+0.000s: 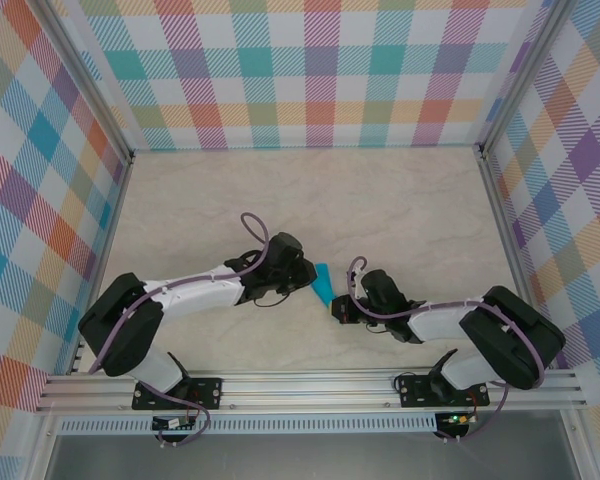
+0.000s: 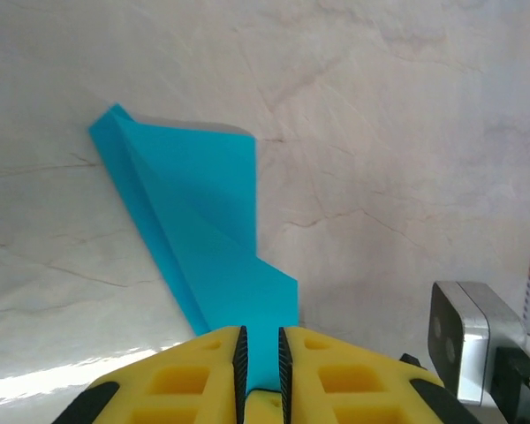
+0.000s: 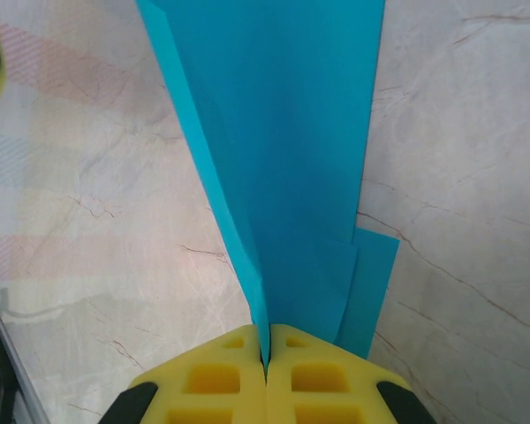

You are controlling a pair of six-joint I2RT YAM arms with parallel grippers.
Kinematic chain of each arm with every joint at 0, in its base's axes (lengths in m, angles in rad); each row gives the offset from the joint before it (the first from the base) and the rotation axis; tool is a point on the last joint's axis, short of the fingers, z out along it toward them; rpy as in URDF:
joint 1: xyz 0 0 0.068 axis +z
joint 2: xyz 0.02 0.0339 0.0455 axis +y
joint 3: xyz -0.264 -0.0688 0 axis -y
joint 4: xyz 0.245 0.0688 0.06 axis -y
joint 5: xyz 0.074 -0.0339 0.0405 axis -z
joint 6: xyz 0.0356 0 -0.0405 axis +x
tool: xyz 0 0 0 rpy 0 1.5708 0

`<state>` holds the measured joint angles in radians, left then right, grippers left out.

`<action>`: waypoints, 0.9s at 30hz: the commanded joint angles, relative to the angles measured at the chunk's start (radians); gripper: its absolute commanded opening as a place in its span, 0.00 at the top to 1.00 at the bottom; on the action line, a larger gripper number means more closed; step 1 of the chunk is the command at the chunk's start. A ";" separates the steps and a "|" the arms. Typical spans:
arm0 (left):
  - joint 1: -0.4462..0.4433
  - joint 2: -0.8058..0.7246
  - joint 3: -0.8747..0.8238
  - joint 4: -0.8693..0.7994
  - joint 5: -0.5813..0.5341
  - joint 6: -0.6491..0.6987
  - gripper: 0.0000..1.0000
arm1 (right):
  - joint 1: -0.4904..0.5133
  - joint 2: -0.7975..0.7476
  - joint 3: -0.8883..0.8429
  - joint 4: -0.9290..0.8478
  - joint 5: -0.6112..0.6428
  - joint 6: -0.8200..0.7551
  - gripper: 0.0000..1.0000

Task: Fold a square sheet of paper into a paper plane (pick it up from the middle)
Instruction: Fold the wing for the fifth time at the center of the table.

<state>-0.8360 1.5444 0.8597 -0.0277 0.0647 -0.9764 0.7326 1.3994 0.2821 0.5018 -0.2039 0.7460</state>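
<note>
Left arm: base at the near-left edge of the surface [image 1: 280,190], upper link leaning outward, forearm lying low and reaching right toward the middle. Left gripper [image 1: 308,278] sits at the left side of the paper plane [image 1: 323,285]. In its wrist view the yellow left gripper [image 2: 262,340] has its jaws a narrow slit apart, with teal paper showing in the slit. Whether they pinch it cannot be told. Right arm: base at the near-right edge, elbow folded outward, forearm lying low and reaching left. Right gripper [image 1: 338,305] meets the near end of the paper. In its wrist view the right gripper [image 3: 267,340] has its jaws pressed together on a folded edge of the paper plane [image 3: 283,159], which runs away from them as a long teal strip. Paper plane [image 2: 203,221]: teal-blue, partly folded, a narrow wedge with a diagonal crease and a pointed far corner. It sits between the two grippers, about midway between the left and right edges and nearer the near edge than the far one.
</note>
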 commanded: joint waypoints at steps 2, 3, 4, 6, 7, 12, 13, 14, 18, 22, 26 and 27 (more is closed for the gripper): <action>-0.021 0.047 -0.011 0.116 0.069 0.013 0.81 | -0.009 -0.038 -0.014 -0.040 -0.018 0.047 0.98; -0.024 0.057 -0.008 0.124 0.075 0.012 0.81 | -0.010 -0.041 -0.011 -0.057 -0.014 0.046 0.97; -0.027 0.068 -0.006 0.138 0.082 0.012 0.81 | -0.010 -0.042 -0.011 -0.064 -0.012 0.043 0.98; -0.029 0.094 0.002 0.159 0.101 0.013 0.81 | -0.010 -0.041 -0.014 -0.072 -0.006 0.041 0.97; -0.031 0.109 0.008 0.165 0.104 0.013 0.81 | -0.010 -0.035 -0.012 -0.075 -0.007 0.039 0.97; -0.034 0.178 0.034 0.184 0.112 0.015 0.82 | -0.010 -0.004 -0.009 -0.069 -0.009 0.035 0.97; -0.032 0.187 0.037 0.188 0.109 0.014 0.82 | -0.010 0.002 -0.008 -0.069 -0.008 0.033 0.97; -0.032 0.197 0.043 0.191 0.108 0.015 0.82 | -0.010 0.008 -0.008 -0.069 -0.008 0.032 0.97; -0.033 0.229 0.068 0.159 0.094 0.032 0.82 | -0.010 0.022 -0.006 -0.072 -0.014 0.027 0.97; -0.032 0.231 0.068 0.162 0.099 0.035 0.82 | -0.010 0.024 0.003 -0.106 -0.012 0.016 0.97; -0.032 0.225 0.072 0.152 0.099 0.047 0.81 | -0.010 0.018 0.006 -0.125 -0.013 0.010 0.96; -0.032 0.227 0.077 0.139 0.094 0.052 0.81 | -0.010 0.018 0.009 -0.132 -0.011 0.009 0.96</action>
<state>-0.8562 1.7702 0.9024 0.1318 0.1608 -0.9524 0.7269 1.4036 0.2832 0.4477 -0.2119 0.7708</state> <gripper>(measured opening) 0.191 0.044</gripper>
